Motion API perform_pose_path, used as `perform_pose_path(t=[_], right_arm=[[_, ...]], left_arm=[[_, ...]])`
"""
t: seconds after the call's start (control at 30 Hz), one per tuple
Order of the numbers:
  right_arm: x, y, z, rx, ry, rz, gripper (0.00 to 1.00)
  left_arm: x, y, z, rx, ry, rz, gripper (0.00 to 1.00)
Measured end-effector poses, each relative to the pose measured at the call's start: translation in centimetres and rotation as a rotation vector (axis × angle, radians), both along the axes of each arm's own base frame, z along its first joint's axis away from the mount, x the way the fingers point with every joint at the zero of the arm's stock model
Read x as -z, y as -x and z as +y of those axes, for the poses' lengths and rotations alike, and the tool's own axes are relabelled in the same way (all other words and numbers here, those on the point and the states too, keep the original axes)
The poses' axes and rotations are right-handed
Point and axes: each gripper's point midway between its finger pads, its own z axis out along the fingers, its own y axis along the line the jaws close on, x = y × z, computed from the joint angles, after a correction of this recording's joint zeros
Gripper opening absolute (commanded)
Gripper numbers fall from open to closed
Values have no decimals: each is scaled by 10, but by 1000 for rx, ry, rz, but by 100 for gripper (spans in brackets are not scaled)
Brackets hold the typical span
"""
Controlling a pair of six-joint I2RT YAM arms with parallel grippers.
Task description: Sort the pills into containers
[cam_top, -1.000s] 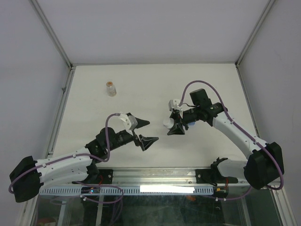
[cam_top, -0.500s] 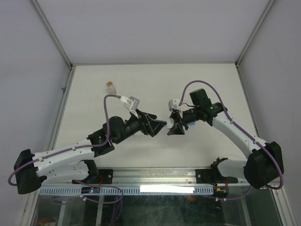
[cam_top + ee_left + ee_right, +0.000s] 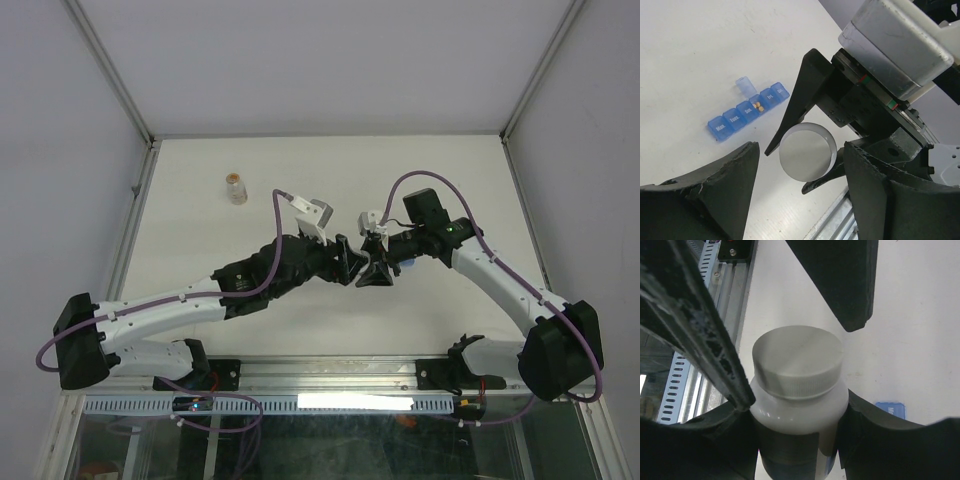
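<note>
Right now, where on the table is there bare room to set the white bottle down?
Free: the far strip of table right of the small clear bottle, and the patch between that bottle and the left arm. Crowded: centre, where left gripper and right gripper meet at the white bottle, pill organiser nearby.

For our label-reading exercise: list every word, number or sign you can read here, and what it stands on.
Lids of the blue pill organiser: white lettering, one short word each, too small to read.
The white bottle and its cap: no text visible.
</note>
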Motion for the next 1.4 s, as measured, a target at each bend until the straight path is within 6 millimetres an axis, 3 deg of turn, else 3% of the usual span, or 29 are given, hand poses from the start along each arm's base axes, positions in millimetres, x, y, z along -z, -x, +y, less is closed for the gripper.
perform_pose_path(t=[0.53,0.6,0.73,0.83,0.9,1.0,1.03,1.17,1.4], right_arm=[[0,1,-1,0,2,4,0],[1,1,-1,0,5,6,0],[4,2,-4,6,24,10,0],[5,4,-4,1,30,13,0],[5,3,-3,0,29,8,0],[4,1,-3,5,25,4,0],[3,0,-2,6,19,1,0],[2,-2,-1,7,12,-6,0],[2,-2,-1,8,12,-6,0]], left_arm=[[4,8,-8,111,-63,-66,18],[5,8,-10,175,-81,-132,17],[11,11,-11,389,-117,-354,25],[13,13,-8,550,-149,-555,38],[13,11,-7,632,-150,-637,55],[16,5,-7,685,-148,-679,95],[19,3,-7,688,-149,-678,99],[20,4,-4,657,-111,-683,99],[15,10,26,492,-10,-605,99]])
